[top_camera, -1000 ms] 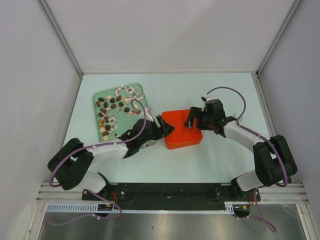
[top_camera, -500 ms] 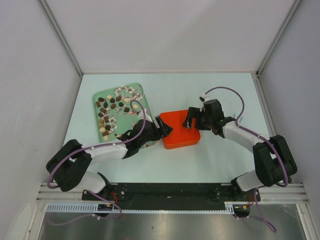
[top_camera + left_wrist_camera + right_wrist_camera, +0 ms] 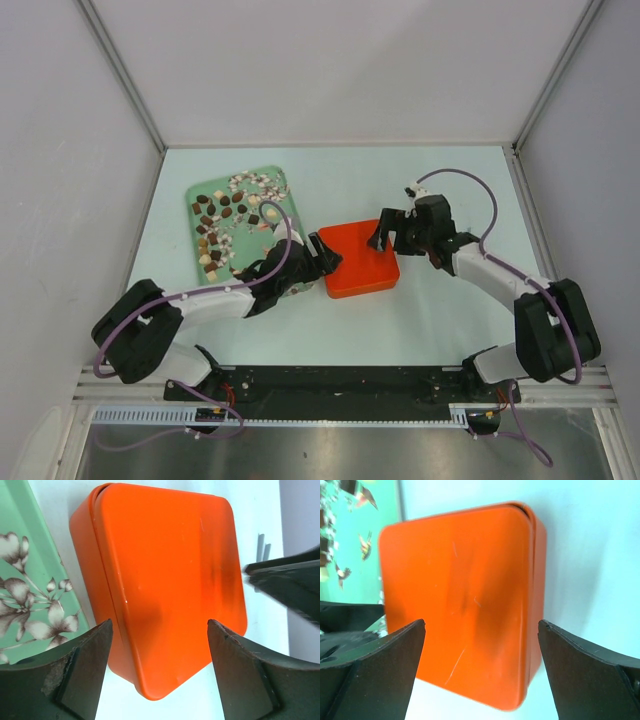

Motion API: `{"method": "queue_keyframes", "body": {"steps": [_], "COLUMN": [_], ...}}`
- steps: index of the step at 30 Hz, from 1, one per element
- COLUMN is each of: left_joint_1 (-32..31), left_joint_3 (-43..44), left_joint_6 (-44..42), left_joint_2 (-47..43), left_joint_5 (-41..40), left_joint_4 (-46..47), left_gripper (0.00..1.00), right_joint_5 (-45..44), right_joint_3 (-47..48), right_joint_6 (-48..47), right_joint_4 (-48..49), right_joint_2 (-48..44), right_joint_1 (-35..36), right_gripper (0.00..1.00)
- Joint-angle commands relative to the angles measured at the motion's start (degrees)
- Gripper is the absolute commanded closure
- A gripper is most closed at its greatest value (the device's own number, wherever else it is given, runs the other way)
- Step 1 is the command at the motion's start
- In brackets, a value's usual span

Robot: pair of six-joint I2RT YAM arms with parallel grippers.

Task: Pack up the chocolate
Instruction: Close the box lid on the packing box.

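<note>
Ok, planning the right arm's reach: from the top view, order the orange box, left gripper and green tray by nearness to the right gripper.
1. orange box, beneath it
2. left gripper, box's left side
3. green tray, far left

No words, numbers or signs can be read anywhere. The orange box [image 3: 165, 570] has a plain top with only small scratches. The green tray [image 3: 20, 555] has painted flowers on it and no letters. The chocolate [image 3: 225, 212] pieces look too small to show any marks.
</note>
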State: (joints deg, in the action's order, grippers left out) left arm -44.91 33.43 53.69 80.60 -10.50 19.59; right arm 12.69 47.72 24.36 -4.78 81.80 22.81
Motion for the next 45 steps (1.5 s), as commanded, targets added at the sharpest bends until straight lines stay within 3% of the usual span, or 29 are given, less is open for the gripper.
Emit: {"method": "queue_keyframes", "body": {"steps": [1,7,10,13,16,21,23,27,31,37,45], "left_joint_1": [1.3,6.66,9.65,11.76,13.08,14.14,14.49,15.63,16.08,16.6,17.04], "left_joint_3": [4.09,12.96,19.29,25.97,31.86,40.3,42.49,46.81,50.14,55.33,59.03], "left_joint_6": [-4.28,-17.38,-23.88,-27.14,-28.46,-29.35,-29.08,-28.03,-27.85,-28.64,-28.73], "left_joint_2": [-2.1,-2.47,0.68,5.51,10.97,19.05,20.82,26.08,29.87,34.97,40.6], "left_joint_5": [-1.98,0.04,3.99,8.29,13.57,18.67,19.73,21.75,22.37,20.7,25.26], "left_joint_4": [-1.83,-7.98,-10.71,-13.09,-15.28,-19.15,-19.16,-23.46,-25.48,-30.4,-34.36], "left_gripper": [0.19,0.09,0.01,0.0,0.0,0.0,0.0,0.0,0.05,0.16,0.32], "right_joint_5": [-2.83,-7.4,-8.82,-8.74,-11.19,-12.6,-12.43,-11.81,-11.63,-11.37,-12.69], "right_joint_3": [2.55,-2.88,-8.76,-13.52,-18.36,-19.69,-19.78,-19.42,-19.16,-18.63,-17.58], "right_joint_6": [-3.43,-5.03,-3.71,-4.93,-8.09,-11.78,-12.67,-14.78,-16.88,-18.73,-20.58], "right_joint_4": [-4.34,-11.65,-11.31,-8.25,-4.72,-0.16,1.08,3.98,4.25,6.71,8.11], "right_joint_2": [-8.57,-19.89,-26.22,-29.75,-30.3,-26.35,-23.37,-19.59,-17.82,-14.83,-11.93], "right_joint_1": [-0.75,2.15,5.13,9.0,13.74,21.38,22.54,24.21,24.57,25.53,26.76], "right_gripper": [0.01,0.04,0.08,0.11,0.16,0.37,0.47,0.55,0.67,0.68,0.68]}}
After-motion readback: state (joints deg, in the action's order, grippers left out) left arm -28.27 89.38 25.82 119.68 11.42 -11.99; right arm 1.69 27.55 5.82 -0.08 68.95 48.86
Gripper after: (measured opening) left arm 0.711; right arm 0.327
